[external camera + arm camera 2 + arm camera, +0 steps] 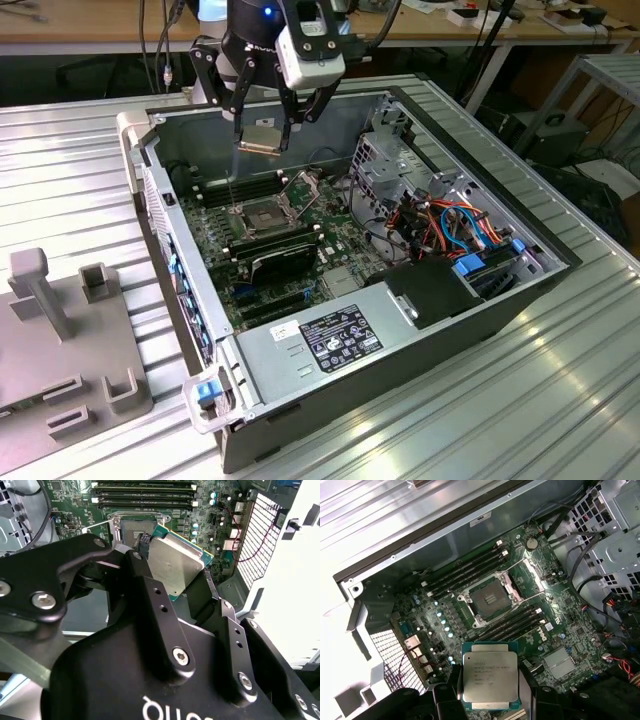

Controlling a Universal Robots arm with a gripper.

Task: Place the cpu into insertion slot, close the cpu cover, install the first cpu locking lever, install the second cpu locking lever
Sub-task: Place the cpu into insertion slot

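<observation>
My gripper is shut on the cpu, a flat square chip with a dull silver top, gripped by two opposite edges. It hangs above the open computer case, well above the motherboard. The same cpu fills the near edge of the first wrist view, and the cpu sits tilted between the black fingers in the second wrist view. The insertion slot lies bare with its dark pin field exposed. The cpu cover stands flipped open beside the insertion slot. A thin locking lever stands raised.
Long black memory slots flank the socket on both sides. A metal drive cage, coloured cables and a power supply fill the case on the exterior view's right. A grey fixture stands on the ribbed table at the left.
</observation>
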